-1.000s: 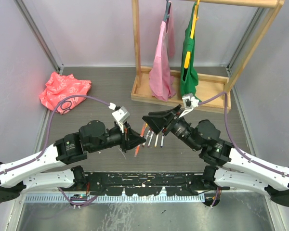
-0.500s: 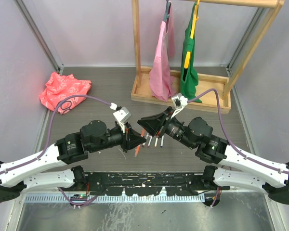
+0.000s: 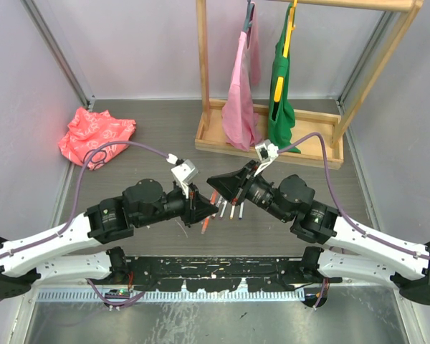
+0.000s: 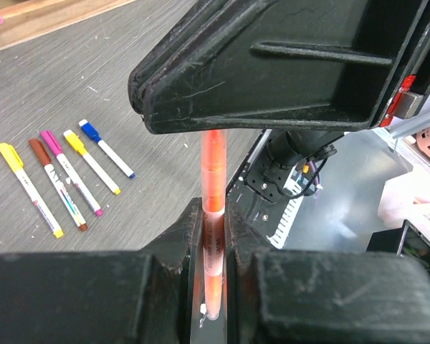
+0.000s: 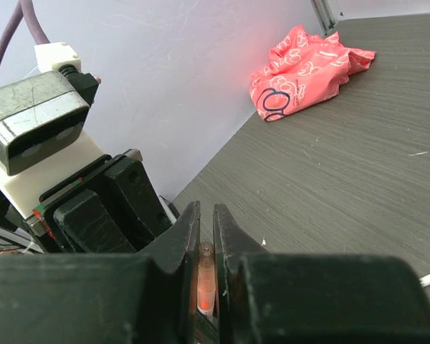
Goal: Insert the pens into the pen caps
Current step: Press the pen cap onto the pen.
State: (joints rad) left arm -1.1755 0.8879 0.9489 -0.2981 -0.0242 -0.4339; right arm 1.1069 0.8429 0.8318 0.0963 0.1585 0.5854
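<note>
over the table (image 3: 150,136) your two arms meet nose to nose. five more pens (image 4: 64,172) lie on it nearby. the left gripper (image 4: 213,211) is clamped tight on the orange pen (image 4: 213,175), which is held off the table. the right gripper (image 5: 206,215) is pinched narrow on its far end. if you push off-axis, the pen may bend, slip in the pads, or the cap may jam crooked.
</note>
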